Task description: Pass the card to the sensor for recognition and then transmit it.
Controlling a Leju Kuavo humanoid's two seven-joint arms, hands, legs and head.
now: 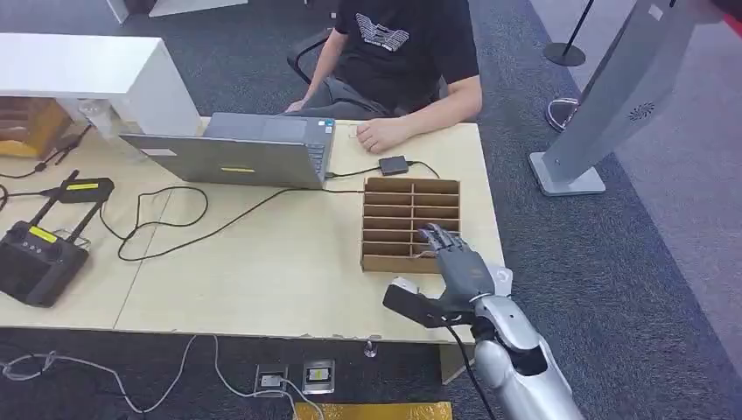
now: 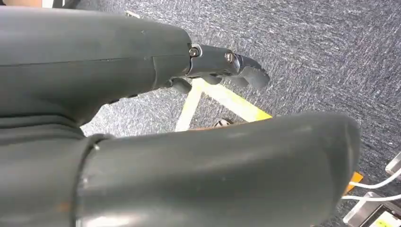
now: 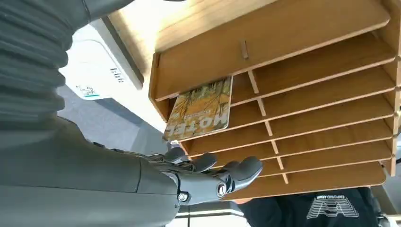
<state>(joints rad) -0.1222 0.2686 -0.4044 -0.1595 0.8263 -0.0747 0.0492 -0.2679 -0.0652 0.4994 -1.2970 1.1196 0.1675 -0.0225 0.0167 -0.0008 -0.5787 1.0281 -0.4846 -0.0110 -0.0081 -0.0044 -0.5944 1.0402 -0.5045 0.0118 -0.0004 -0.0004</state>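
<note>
Lower right of the head view: silver right arm, its dark grey right hand (image 1: 457, 267) stretched flat over the near right corner of the brown wooden slotted card rack (image 1: 410, 188), fingers (image 1: 435, 234) extended and slightly apart, holding nothing. Just below the hand, near the counter edge, a small white sensor box (image 1: 403, 285). In the right wrist view, middle of the frame: a yellow-green printed card (image 3: 202, 109) tucked in a slot of the rack, one end sticking out, apart from the right fingers (image 3: 243, 169) beside it. Light wooden counter (image 1: 262, 271) carrying a grey open laptop (image 1: 241, 150) at upper centre, a black remote controller (image 1: 35, 254) at far left, black cables between. Behind the counter, top centre, a seated person in a black shirt (image 1: 407, 35), one hand resting near the rack. Left hand (image 2: 222, 64) above grey carpet in the left wrist view, fingers extended, nothing inside.
</note>
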